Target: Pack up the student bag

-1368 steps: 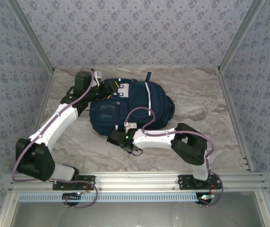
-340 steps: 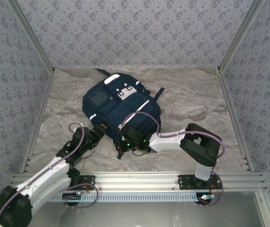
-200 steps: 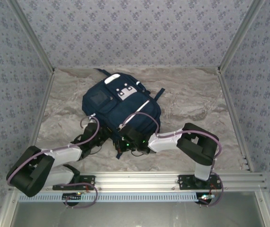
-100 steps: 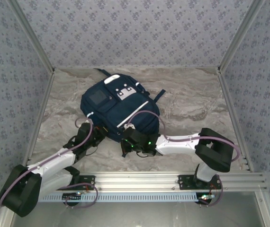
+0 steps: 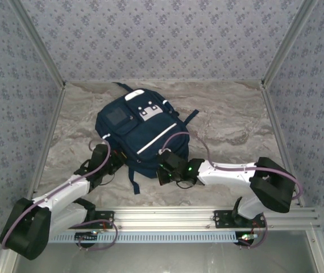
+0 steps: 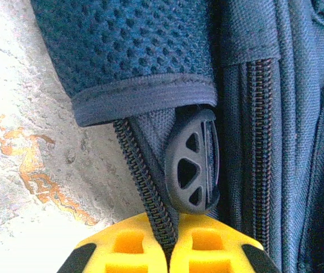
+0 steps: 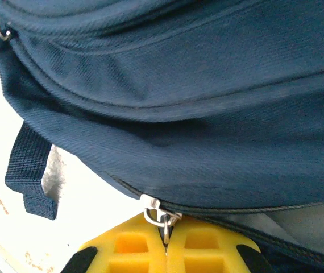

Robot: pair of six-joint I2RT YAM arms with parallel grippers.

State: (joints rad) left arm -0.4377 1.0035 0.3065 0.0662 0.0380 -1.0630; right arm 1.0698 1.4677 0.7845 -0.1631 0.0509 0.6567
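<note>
The student bag (image 5: 142,131), a navy backpack with a white stripe, lies front-up mid-table. My left gripper (image 5: 116,161) is at its near left corner. In the left wrist view that gripper (image 6: 170,243) has its yellow fingers shut on the bag's zipper tape, just below a dark plastic buckle (image 6: 193,162). My right gripper (image 5: 161,172) is at the bag's near edge. In the right wrist view it (image 7: 166,234) is shut on the metal zipper pull (image 7: 161,216). To the right of the pull the zip gapes, with pale lining (image 7: 298,222) showing.
A dark strap (image 5: 133,181) trails from the bag's near edge toward the aluminium rail (image 5: 167,215). A webbing loop (image 7: 31,170) hangs at the bag's side. Patterned walls close in the left, back and right of the marble table (image 5: 236,125).
The right gripper has slid right along the bag's near edge with the zipper pull, its elbow swinging out right. The left arm has stretched lower and has just shut at the corner.
</note>
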